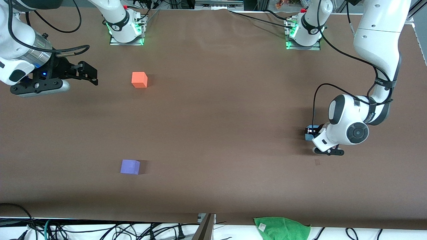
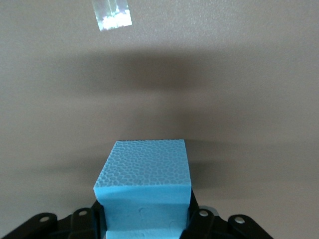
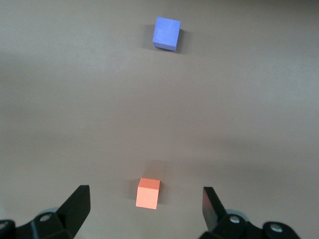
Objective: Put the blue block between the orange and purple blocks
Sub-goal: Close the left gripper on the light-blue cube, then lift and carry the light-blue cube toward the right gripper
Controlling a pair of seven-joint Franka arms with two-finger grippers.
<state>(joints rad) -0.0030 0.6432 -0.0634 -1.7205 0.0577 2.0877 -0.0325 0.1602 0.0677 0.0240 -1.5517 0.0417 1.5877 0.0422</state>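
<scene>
The blue block is a light sky-blue cube held between the fingers of my left gripper, low over the table toward the left arm's end. In the left wrist view the block fills the gap of the left gripper. The orange block sits on the table toward the right arm's end. The purple block lies nearer the front camera than the orange one. My right gripper is open and empty, up in the air beside the orange block. In the right wrist view the gripper frames the orange block, with the purple block farther off.
The brown table carries a small tape mark near the left gripper, which also shows in the left wrist view. A green cloth and cables lie off the table's front edge. The arm bases stand along the back.
</scene>
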